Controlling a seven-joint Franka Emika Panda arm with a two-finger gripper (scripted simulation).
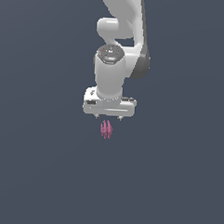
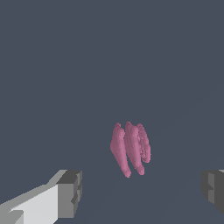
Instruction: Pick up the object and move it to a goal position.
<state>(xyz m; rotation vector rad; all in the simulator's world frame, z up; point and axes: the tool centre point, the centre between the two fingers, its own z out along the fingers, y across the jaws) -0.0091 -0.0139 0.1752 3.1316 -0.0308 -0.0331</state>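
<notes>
Pink-magenta ridged object (image 1: 106, 130), white pincer (image 1: 108, 117) with grey fingertips (image 2: 70, 192)

The object (image 1: 106, 130) is a tiny pink-magenta thing made of several thin ridges or fins set side by side; in the wrist view (image 2: 130, 148) three such fins show, long and narrow, slightly curved, tapering to points at one end, with rough, bumpy edges on the outermost one; the fins stand close together with thin dark gaps between them; in the exterior view it stands upright on the plain dark grey-blue surface, near the middle of the picture, its fins running vertically.
</notes>
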